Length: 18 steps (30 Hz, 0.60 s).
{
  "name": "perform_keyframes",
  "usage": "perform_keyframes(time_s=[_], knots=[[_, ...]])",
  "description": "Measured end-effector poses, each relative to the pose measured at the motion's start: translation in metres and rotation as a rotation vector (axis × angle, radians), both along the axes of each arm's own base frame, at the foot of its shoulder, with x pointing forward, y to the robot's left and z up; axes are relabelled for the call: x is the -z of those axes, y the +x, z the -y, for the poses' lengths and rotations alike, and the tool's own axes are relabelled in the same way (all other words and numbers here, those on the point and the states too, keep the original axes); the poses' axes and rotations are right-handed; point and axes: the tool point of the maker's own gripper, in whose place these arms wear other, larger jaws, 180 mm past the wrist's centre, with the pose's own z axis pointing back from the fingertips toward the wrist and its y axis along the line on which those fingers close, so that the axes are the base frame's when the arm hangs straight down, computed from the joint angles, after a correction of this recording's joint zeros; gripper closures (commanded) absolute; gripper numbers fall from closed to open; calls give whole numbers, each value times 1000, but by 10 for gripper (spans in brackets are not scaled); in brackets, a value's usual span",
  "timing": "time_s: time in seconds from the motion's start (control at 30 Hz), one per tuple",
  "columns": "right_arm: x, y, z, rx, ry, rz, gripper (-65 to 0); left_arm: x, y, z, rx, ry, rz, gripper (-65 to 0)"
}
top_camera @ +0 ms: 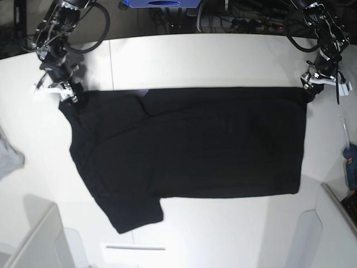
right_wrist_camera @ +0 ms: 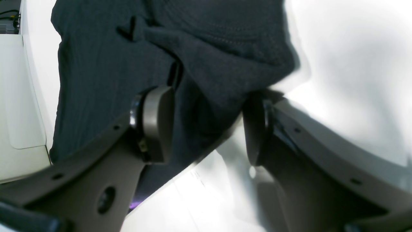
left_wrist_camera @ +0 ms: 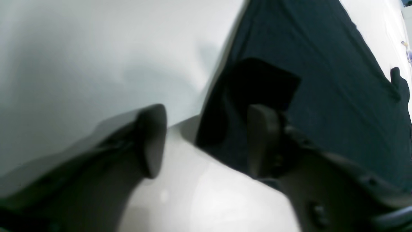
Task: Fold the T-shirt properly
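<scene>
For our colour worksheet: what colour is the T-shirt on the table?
Plain black T-shirt; the base view shows it best.

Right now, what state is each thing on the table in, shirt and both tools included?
T-shirt: folded in half lengthwise on the table, plain side up, one sleeve sticking out at the near edge.
Left tool: open, above a far corner of the shirt, one finger over the cloth.
Right tool: open, straddling the shirt's edge at the other far corner.
Grey cloth: crumpled at the table edge.

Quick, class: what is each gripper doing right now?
Left gripper: open, at the T-shirt corner.
Right gripper: open, cloth between its fingers.
</scene>
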Motion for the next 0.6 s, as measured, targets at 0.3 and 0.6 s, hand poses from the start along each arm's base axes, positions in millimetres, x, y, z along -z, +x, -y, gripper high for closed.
perform_keyframes(time_s=[0.3,0.6], knots=[[0,1,0,-1,1,1,-321,1,11,10,22,-20,11,-288],[-1,3,-1,-3,1,3,-321,0,14,12,28,-22,11,-286]])
